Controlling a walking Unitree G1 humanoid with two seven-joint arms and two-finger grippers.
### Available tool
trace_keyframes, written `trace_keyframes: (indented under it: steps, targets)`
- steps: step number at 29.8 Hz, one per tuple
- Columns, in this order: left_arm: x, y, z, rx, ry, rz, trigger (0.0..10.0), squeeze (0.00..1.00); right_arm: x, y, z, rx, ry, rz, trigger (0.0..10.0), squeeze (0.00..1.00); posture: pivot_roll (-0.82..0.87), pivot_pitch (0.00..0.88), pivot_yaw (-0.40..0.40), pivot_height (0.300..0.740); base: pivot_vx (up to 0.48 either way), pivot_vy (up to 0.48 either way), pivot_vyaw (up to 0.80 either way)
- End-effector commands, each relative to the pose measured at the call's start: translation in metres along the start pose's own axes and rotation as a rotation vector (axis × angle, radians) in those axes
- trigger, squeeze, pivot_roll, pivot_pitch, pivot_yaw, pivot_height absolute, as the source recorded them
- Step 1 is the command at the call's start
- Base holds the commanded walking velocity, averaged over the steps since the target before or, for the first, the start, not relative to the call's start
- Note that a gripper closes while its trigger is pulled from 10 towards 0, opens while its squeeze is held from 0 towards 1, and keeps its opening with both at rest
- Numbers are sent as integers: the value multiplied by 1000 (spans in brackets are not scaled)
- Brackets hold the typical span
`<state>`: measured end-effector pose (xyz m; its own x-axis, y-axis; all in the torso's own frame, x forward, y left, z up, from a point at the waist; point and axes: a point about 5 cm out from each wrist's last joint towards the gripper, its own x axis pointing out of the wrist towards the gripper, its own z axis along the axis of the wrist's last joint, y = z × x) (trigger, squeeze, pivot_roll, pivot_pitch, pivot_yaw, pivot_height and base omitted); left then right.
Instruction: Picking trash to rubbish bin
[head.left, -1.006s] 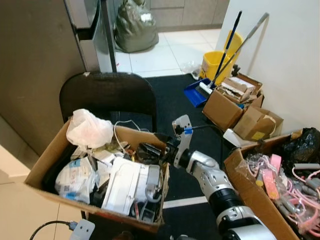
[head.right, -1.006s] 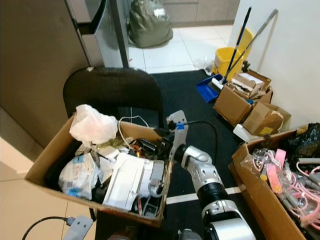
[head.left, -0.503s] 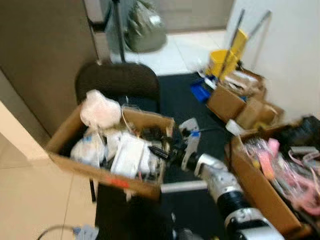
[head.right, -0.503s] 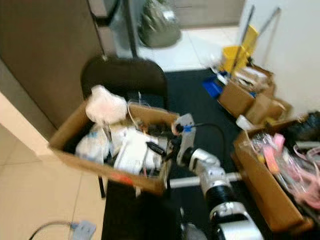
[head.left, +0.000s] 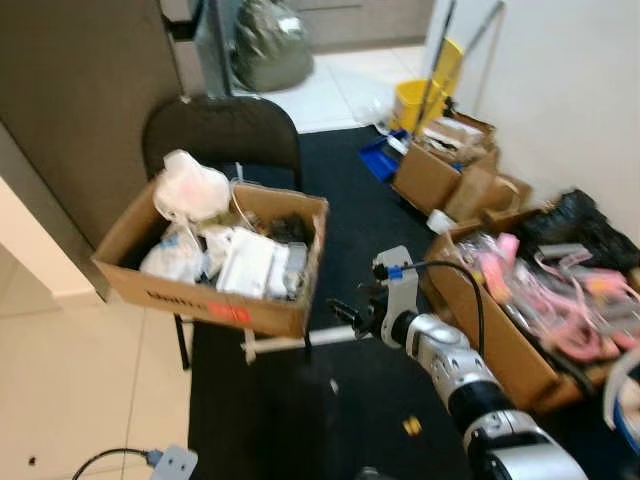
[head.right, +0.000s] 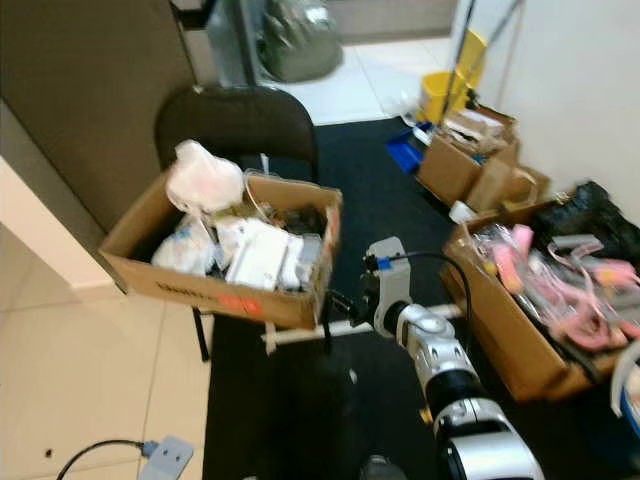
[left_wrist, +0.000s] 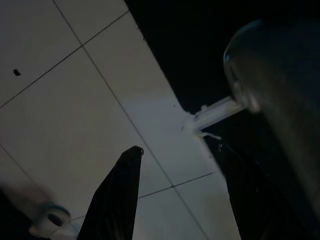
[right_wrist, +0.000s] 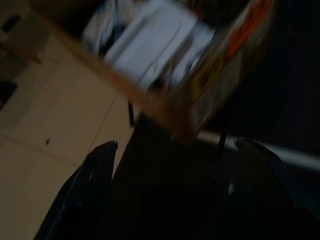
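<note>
Trash fills the cardboard box (head.left: 205, 300) on the black chair (head.left: 222, 130), farther off now since the camera has pulled back. Right gripper (head.left: 345, 312) (fingers spread, empty) has left the box's right edge and hangs over dark carpet (head.left: 345, 215). Left gripper (left_wrist: 180, 200) spread above floor tiles (left_wrist: 75, 100).

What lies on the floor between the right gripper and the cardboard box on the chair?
Black mat with a long white strip across it, in the eye views, separates the right gripper from the cardboard box.

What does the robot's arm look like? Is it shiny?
Yes! The right arm is shiny silver with black rings at its joints. A black cable loops over it, beside a small blue mark. Each tool has two long black fingers.
</note>
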<state>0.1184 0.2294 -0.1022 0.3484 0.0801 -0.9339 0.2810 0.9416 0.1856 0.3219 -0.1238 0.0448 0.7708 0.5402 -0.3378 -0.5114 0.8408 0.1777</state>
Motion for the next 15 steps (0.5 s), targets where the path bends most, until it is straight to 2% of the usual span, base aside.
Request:
trace_keyframes:
  steps: [1,15]
  targets:
    - [-1,-1,-10,7,32,-5,10000,0,0,1,-8,-12,31,-19,10000,0,39,67,2,740,-401,0,0]
    - [-1,-1,-9,17,30,-5,10000,0,-9,-11,-31,-61,145,-130,10000,0,37,61,3,740,-400,0,0]
